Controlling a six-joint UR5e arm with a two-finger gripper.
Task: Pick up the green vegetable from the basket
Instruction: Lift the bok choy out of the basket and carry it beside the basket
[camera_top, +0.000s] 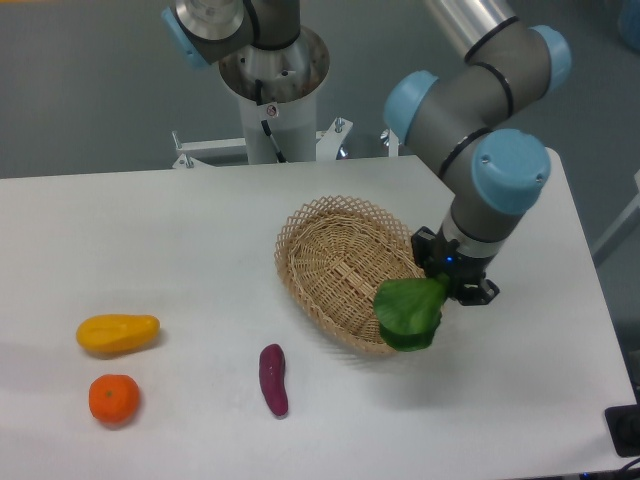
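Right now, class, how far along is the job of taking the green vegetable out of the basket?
Done: the gripper holds the green vegetable lifted, and the basket looks empty. In hand: it hangs over the basket's right rim. Left: probably only carrying it fully clear.

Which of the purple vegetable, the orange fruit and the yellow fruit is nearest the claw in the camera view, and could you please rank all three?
From the claw, which holds the green vegetable at the basket's right rim:
1. Purple vegetable, front centre of the table.
2. Yellow fruit, far left.
3. Orange fruit, far left, just in front of the yellow one and only slightly farther.
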